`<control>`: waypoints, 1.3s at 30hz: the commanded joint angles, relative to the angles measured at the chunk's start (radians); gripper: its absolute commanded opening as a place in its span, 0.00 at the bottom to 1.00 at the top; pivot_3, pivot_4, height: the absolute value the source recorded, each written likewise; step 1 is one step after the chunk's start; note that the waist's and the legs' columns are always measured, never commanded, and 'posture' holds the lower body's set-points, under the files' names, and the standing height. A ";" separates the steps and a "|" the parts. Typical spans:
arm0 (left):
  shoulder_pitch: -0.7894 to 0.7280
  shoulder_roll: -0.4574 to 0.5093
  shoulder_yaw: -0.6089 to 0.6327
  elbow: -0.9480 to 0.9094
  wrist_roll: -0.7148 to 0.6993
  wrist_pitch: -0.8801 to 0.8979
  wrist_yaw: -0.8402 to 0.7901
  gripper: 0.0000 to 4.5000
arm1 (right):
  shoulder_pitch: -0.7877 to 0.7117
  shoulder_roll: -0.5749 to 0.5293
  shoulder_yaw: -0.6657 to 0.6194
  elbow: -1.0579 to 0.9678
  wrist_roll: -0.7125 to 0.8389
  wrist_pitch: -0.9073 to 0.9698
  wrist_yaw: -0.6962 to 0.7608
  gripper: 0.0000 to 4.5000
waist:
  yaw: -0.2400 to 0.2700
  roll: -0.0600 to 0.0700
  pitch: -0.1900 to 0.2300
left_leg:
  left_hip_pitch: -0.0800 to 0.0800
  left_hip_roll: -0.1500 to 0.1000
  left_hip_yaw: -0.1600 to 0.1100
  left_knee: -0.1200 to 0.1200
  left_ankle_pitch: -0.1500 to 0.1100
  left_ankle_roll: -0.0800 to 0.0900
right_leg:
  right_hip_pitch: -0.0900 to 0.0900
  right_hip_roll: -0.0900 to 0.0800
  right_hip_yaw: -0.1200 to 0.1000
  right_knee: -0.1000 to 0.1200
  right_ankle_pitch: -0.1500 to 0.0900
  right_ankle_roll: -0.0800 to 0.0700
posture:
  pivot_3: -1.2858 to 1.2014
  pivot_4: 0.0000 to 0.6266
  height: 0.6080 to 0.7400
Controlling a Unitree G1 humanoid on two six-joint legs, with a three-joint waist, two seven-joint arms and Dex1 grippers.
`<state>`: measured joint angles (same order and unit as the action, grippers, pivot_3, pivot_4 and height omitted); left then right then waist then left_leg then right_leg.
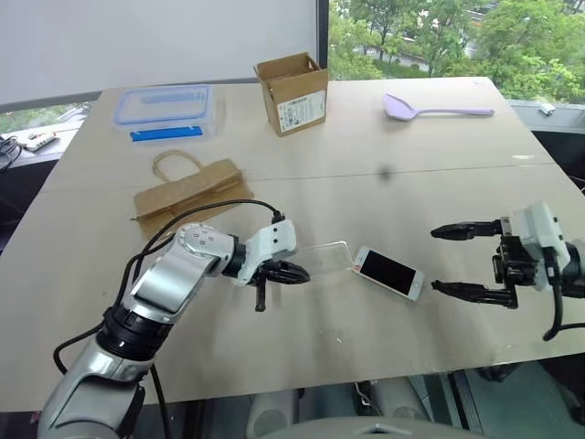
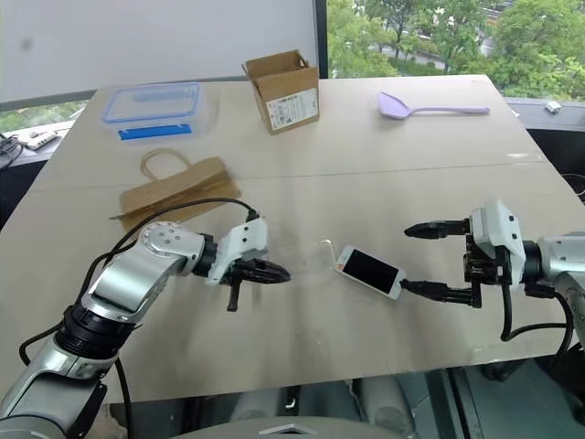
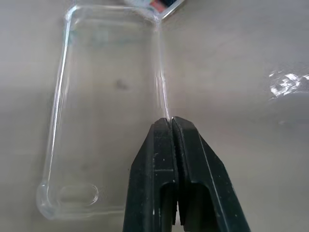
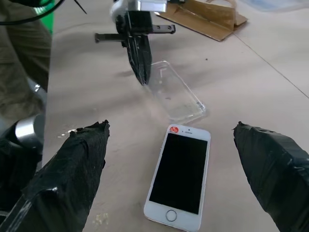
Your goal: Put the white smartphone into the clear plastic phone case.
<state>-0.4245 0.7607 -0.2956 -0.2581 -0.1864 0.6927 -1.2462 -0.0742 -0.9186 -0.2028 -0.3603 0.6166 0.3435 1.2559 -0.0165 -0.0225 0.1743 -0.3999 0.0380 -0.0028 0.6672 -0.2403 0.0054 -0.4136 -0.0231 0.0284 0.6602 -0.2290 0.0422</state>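
Left end effector pinched on clear plastic phone case side wall.

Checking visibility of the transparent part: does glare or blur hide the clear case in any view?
Head views: clear plastic phone case nearly vanishes against the table, only edges glinting. Left wrist view: sharp, rim highlights. Right wrist view: outline clear beside the white smartphone.

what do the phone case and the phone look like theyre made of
Phone case: looks like thin clear plastic, glossy; the table shows through it and its rims glint.
Phone: seemingly a glass front, since the black screen is smooth, with white borders and a silvery edge that may be metal.
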 commanded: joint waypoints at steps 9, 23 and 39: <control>0.021 0.014 -0.050 0.228 0.063 -0.357 -0.041 0.01 | 0.020 0.035 0.096 -0.118 -0.125 0.019 -0.171 1.00 | 0.007 0.000 0.000 | 0.000 0.000 0.000 0.000 0.000 0.000 | 0.000 0.000 0.000 -0.001 0.000 0.000 | 0.52 0.24 1.00; -0.005 0.004 0.111 0.137 -0.160 -0.335 -0.131 0.66 | 0.027 0.074 0.180 -0.161 -0.202 0.115 -0.321 1.00 | 0.004 0.000 0.000 | -0.002 0.000 0.000 0.000 0.000 0.000 | -0.002 0.000 0.000 0.000 0.000 0.000 | 0.52 0.24 1.00; 0.309 0.118 0.605 -0.085 -0.577 -0.182 -0.136 0.96 | -0.004 0.165 0.343 -0.091 -0.374 0.179 -0.470 1.00 | 0.004 0.001 0.002 | -0.001 0.000 0.000 0.000 0.000 0.000 | -0.002 -0.001 0.000 -0.001 0.000 -0.001 | 0.52 0.24 1.00</control>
<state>-0.1146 0.8565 0.2719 -0.3388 -0.7210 0.5107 -1.3409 -0.0560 -0.7530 0.1446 -0.4426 0.2433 0.5224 0.7791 -0.0129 -0.0218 0.1768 -0.4013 0.0384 -0.0023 0.6667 -0.2404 0.0052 -0.4157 -0.0244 0.0282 0.6596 -0.2293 0.0416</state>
